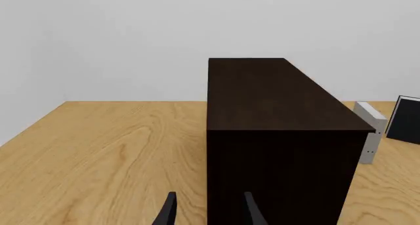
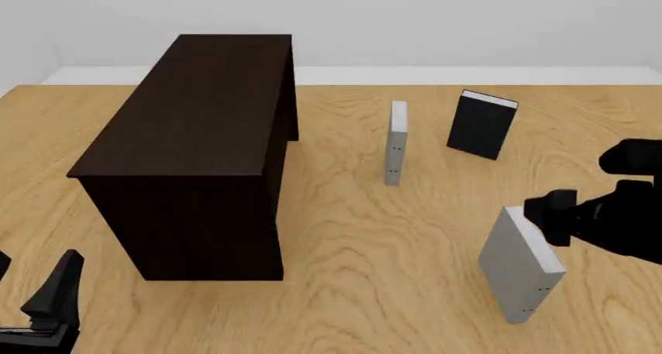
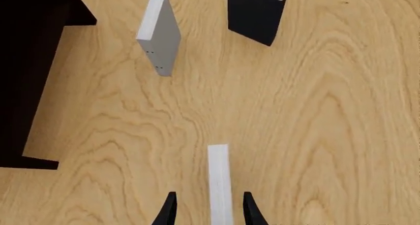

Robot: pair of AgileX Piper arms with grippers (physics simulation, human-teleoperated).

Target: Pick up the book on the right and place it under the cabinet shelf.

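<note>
Right gripper (image 3: 208, 210) straddles the book's (image 2: 514, 266) top edge, contact unclear, well right of the cabinet shelf (image 2: 197, 145). Left gripper (image 1: 208, 210), partly cropped, hangs spread before it.

Our right gripper (image 3: 208, 210) reaches in from the right side, its dark wrist held level and its two fingers (image 3: 168, 211) spread with a gap between them. Our left gripper (image 1: 208, 211) sits low at the near left corner, fingers (image 1: 168, 212) parted, gripping nothing.
</note>
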